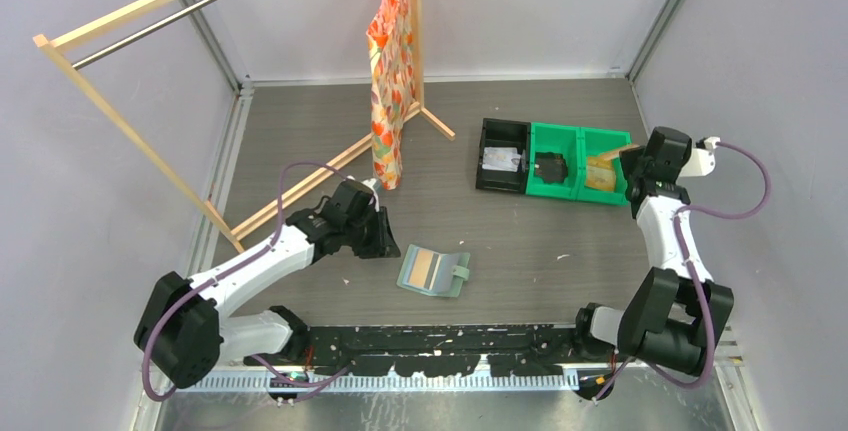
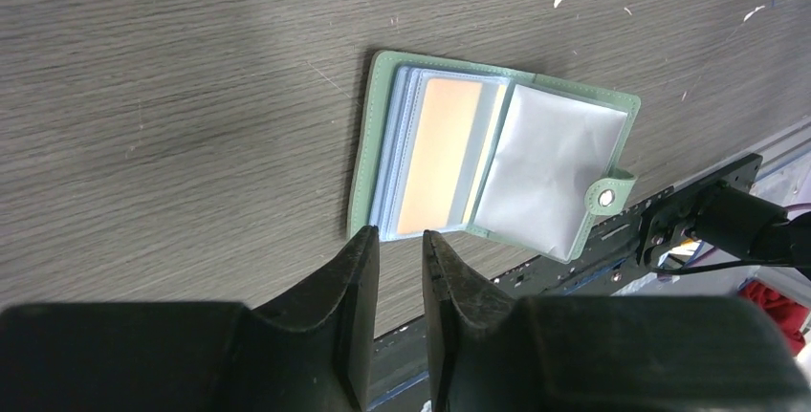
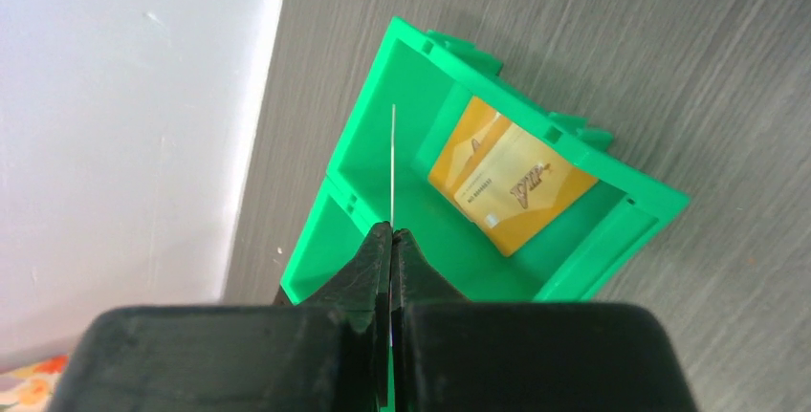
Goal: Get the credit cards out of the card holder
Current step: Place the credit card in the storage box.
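The sage-green card holder (image 1: 434, 271) lies open on the table in front of the arms. In the left wrist view the card holder (image 2: 493, 159) shows an orange card (image 2: 443, 154) in a pale blue-grey pocket and its snap tab at the right. My left gripper (image 2: 402, 232) is open with a narrow gap, empty, just short of the holder's near edge. My right gripper (image 3: 392, 232) is shut on a thin card (image 3: 393, 159) seen edge-on, held above the green bin (image 3: 612, 240), where a yellow card (image 3: 507, 178) lies.
A black bin (image 1: 502, 156) and two joined green bins (image 1: 575, 136) stand at the back right. A wooden clothes rack (image 1: 140, 136) with an orange patterned cloth (image 1: 390, 71) stands at the back left. A black rail (image 1: 450, 346) runs along the near edge.
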### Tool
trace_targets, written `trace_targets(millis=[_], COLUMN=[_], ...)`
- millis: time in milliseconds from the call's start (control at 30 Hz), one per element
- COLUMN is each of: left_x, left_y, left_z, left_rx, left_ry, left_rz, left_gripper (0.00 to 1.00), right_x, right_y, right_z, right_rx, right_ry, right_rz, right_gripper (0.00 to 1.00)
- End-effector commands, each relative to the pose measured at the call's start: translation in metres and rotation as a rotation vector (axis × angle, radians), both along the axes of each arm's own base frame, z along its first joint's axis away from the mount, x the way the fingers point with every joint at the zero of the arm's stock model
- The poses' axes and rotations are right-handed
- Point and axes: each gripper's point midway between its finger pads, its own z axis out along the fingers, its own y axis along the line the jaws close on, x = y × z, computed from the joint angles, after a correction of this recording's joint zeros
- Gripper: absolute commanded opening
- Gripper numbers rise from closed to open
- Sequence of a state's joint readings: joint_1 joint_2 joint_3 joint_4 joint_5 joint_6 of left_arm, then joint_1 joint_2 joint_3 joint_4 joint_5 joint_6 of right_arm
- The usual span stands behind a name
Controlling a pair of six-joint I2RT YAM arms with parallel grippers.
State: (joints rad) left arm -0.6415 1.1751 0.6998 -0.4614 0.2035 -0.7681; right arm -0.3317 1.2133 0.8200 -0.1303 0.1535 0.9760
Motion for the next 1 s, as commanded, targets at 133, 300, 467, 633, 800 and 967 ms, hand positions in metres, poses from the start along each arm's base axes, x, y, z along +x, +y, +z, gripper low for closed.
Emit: trace_targets(millis=[133,300,467,633,800,967], left_x=[0.008,0.007,0.007,0.007,0.006,0.004], left_y=[0.000,0.000,0.000,0.001,0.002,0.004], left_z=[0.011,0.009,0.006,0.008,0.008,0.008], left_rx=[0.014,0.003,0.007,0.009,0.012,0.012], left_ry=[-0.051,-0.051,-0.037,-0.039,-0.036,-0.032], left_rz=[-0.017,-0.003,0.001,0.004,0.010,0.012], left_gripper=[0.25,0.25,0.25,0.25,0.25,0.25], right_x=[0.036,0.057,0.069,0.075,0.080,0.076], right_y=[-0.020,-0.026,-0.031,-0.031,-0.027,-0.026], right_z=[0.020,0.006,-0.015,-0.037,-0.056,-0.065], right_rx=[0.055,0.078,0.090,0.119,0.178,0.167], right_ry=[-0.132,-0.135,-0.111,-0.102,-0.086,-0.042], right_rz=[-0.106,-0.120,-0.131,-0.141,-0.149,-0.164], right_gripper=[0.01,0.01,0.01,0.01,0.01,0.01])
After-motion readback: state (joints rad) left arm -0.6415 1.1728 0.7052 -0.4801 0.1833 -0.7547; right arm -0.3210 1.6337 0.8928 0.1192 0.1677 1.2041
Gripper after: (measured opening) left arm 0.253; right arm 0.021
